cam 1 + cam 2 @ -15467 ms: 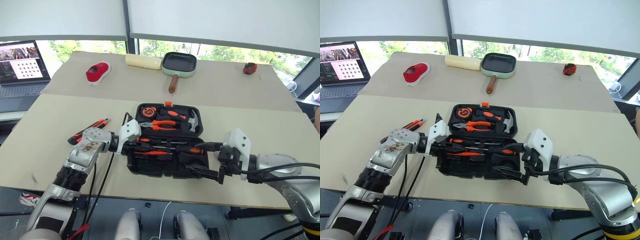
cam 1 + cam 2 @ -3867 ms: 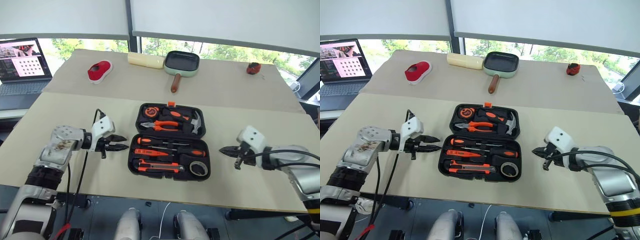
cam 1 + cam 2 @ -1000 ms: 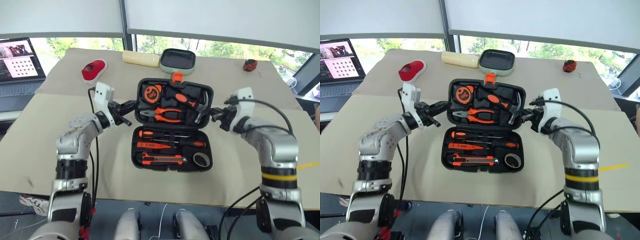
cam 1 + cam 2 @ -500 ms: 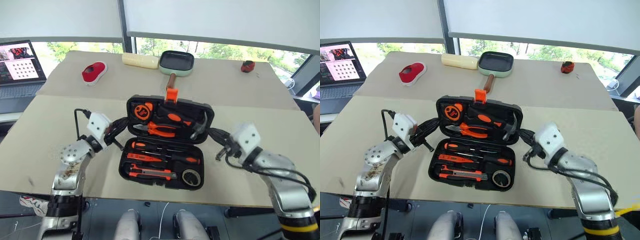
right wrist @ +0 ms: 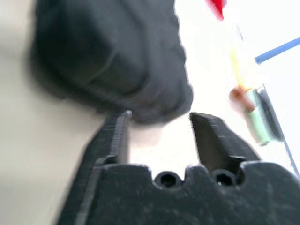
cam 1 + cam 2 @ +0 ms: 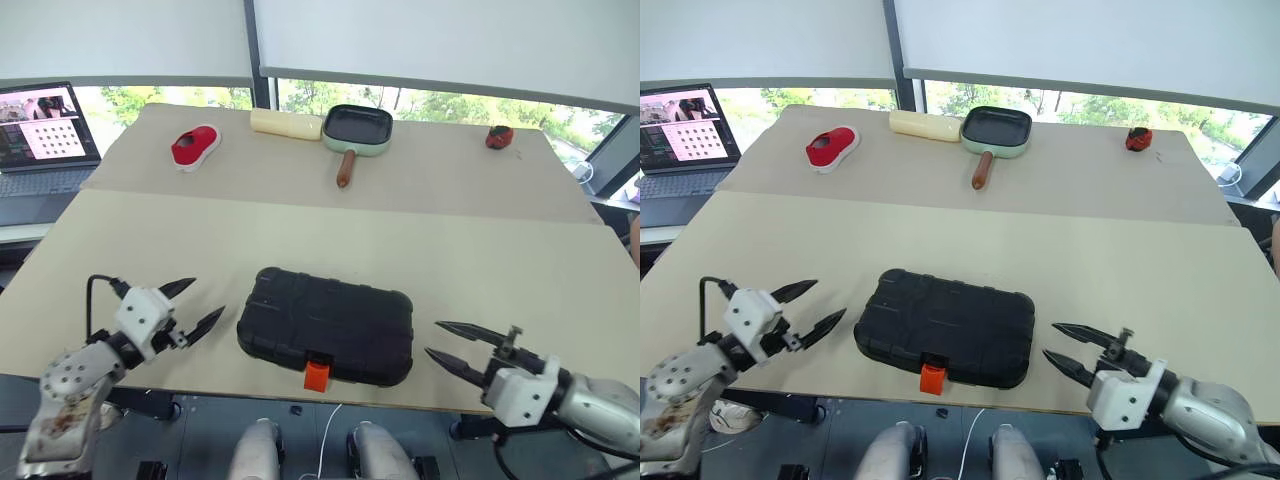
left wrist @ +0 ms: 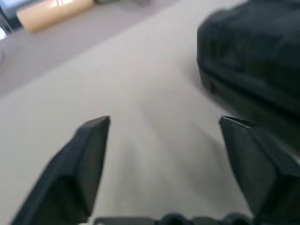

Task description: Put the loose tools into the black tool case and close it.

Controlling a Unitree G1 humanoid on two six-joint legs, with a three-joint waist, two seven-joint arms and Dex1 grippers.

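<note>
Now the black tool case (image 6: 326, 325) lies shut and flat on the tan table (image 6: 500, 260), close to the near edge, its small orange latch (image 6: 317, 374) facing the robot. Left gripper (image 6: 192, 305) hovers just beside the case's left end, its two black fingers spread wide and empty. Right gripper (image 6: 447, 345) hangs near the case's right end, fingers parted with nothing between them. Far across the table sit a green-rimmed square pan (image 6: 358, 129), a red shoe (image 6: 195, 146), a pale roll (image 6: 285, 123) and a small red object (image 6: 499, 137); a laptop (image 6: 45, 135) stands at the far left.
</note>
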